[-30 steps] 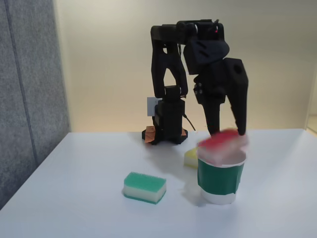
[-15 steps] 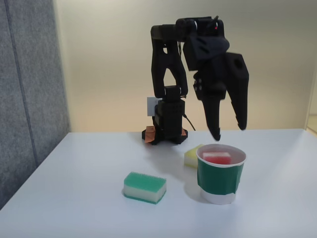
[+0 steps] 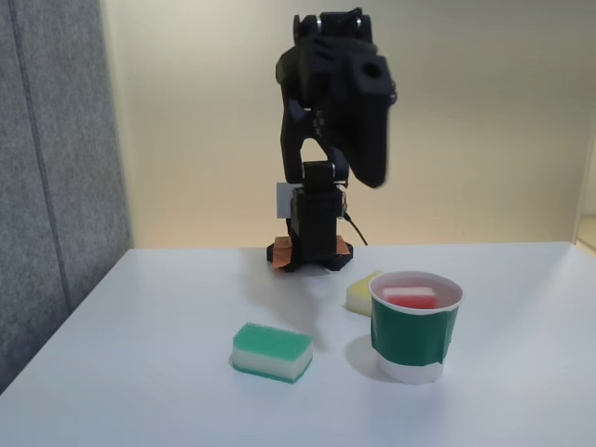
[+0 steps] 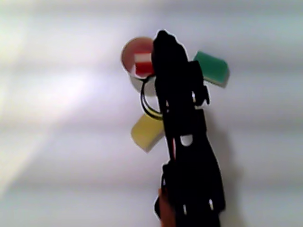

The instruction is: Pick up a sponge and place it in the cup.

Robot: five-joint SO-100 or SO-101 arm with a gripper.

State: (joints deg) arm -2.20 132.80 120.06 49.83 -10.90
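So the sponge point(image 3: 410, 296) sits down inside the cup point(image 3: 414, 340), white side up, looks done to me. The gripper point(image 3: 372, 177) hangs high above the table, up and left of the cup; can't tell if its jaws are apart or closed.

A white table point(image 3: 168, 391) carries everything. The cup point(image 3: 415, 340) stands on it toward the right of the fixed view. A green-topped sponge point(image 3: 272, 352) lies to the cup's left, apart from it. A yellow sponge point(image 3: 360, 292) lies just behind the cup. The arm's base point(image 3: 312, 253) sits farther back, behind and left of the cup.
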